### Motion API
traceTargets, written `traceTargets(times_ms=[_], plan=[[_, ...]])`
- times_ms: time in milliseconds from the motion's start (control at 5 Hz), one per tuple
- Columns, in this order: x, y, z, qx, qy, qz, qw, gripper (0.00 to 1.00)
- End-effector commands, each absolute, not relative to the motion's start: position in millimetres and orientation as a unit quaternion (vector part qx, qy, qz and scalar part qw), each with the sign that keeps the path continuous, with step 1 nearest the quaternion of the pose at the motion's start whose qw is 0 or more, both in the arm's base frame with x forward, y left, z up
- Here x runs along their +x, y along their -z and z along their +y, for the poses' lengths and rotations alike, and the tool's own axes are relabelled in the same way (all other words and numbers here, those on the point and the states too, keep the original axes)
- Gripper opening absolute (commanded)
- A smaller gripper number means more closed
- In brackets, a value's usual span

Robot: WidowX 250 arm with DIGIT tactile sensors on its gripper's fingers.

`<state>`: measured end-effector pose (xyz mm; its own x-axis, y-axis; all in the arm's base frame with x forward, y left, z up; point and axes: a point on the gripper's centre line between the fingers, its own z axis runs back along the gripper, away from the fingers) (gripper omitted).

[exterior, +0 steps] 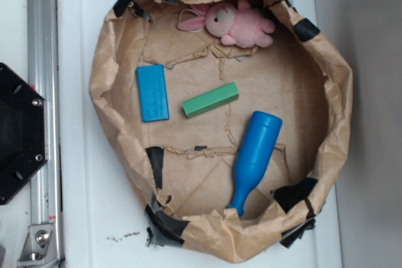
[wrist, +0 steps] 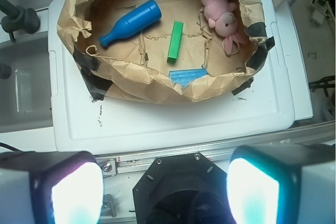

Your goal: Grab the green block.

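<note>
Paper nest, brown w/ black tape patches, sits on the white worktop in the exterior view; walls crumpled and raised all round. Inside, left to right: blue block at approx 9 o'clock of the nest, lying flat, long side vertical in frame. Green block just right of it, near centre, lying flat and tilted w/ its right end higher in frame; small gap to the blue block, not touching. Blue bottle at approx 5 o'clock, on its side, narrow neck pointing down-left toward the rim, fat end close below-right of the green block but apart from it. Pink plush bunny at 12 o'clock against the far wall, well apart from the green block. Top of the green block is bare. Black hexagonal robot base at the left edge, beside a metal rail.

Wrist view: tool at the bottom of frame, over the base, outside the nest; two glowing fingers spread wide, released, nothing between them. Green block here at approx 12 o'clock from the tool, beyond the near paper wall, which partly hides the blue block.
</note>
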<state>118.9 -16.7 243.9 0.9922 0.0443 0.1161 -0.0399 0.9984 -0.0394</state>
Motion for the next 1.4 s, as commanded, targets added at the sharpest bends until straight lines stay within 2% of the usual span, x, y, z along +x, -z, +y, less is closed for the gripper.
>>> traceTargets(times_ms=[0, 200, 400, 600, 800, 1000, 1200], plan=[[118.9, -243.9, -16.7, -0.019, -0.021, -0.059, 0.998, 1.0], [141.7, -215.2, 5.8, -0.012, -0.036, -0.108, 0.993, 1.0], [178.5, -199.1, 9.8, -0.024, -0.076, -0.141, 0.987, 1.0], [227.0, -163.0, 10.6, -0.04, -0.107, -0.127, 0.985, 1.0], [259.5, -126.7, 7.5, -0.037, -0.124, -0.095, 0.987, 1.0], [299.9, -74.1, -0.5, -0.033, -0.133, -0.059, 0.989, 1.0], [311.2, -22.0, -0.9, -0.043, -0.097, -0.03, 0.994, 1.0]])
